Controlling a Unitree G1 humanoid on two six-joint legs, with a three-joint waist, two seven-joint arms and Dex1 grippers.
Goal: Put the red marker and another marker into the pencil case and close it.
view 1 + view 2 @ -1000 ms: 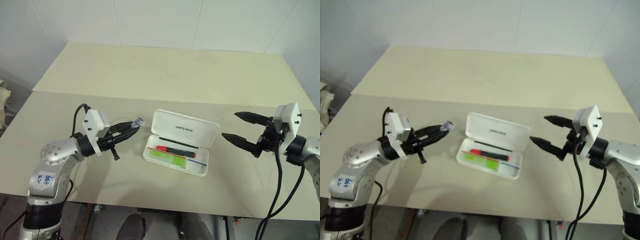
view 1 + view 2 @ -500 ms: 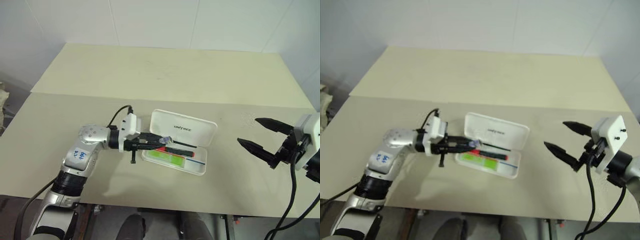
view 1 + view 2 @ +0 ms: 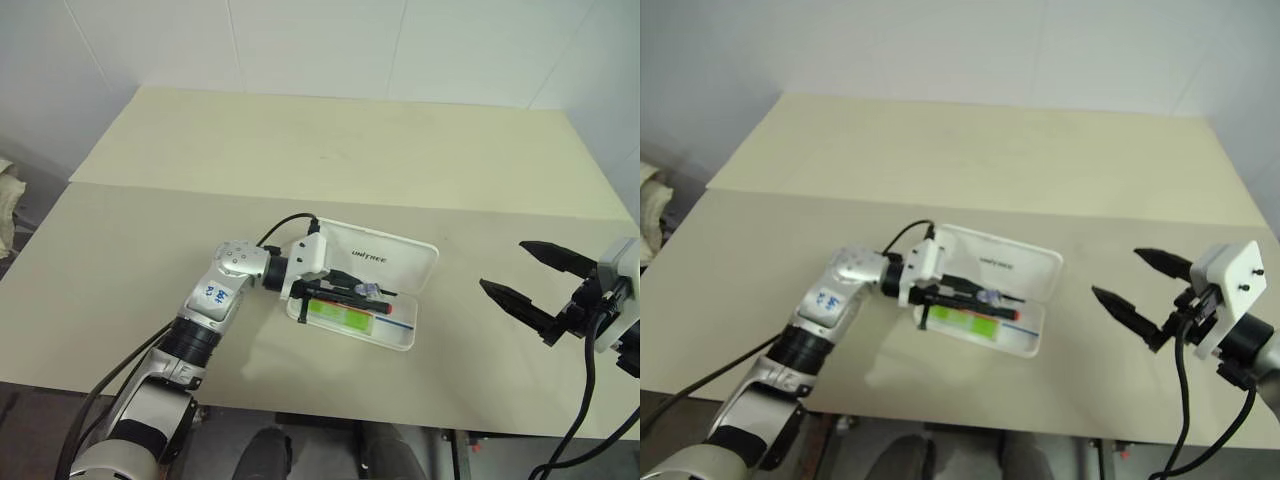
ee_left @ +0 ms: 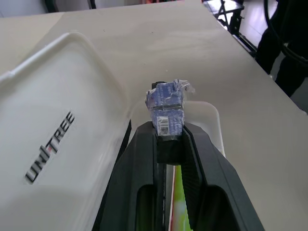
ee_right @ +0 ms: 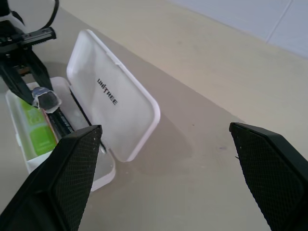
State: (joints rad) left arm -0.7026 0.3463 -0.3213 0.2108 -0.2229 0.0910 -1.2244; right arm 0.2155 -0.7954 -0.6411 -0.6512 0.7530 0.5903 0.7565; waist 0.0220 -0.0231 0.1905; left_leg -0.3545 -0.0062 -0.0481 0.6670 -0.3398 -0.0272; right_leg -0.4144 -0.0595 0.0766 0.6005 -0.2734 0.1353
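One case [image 3: 400,262]: open, mid-table, bare table all round.
Two markers: red [image 3: 385,307], green [image 3: 340,316], inside.
Left gripper [image 3: 375,292]: clamps grey-blue stub [image 4: 166,98] over case.
Right gripper [image 3: 520,275]: wide, empty, beside case.

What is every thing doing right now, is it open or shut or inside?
pencil case: lid open, tilted back.
red marker: lying inside the case.
green highlighter: lying inside the case.
left tool: shut on a small grey-blue stub, over the case.
right tool: open, holding nothing.
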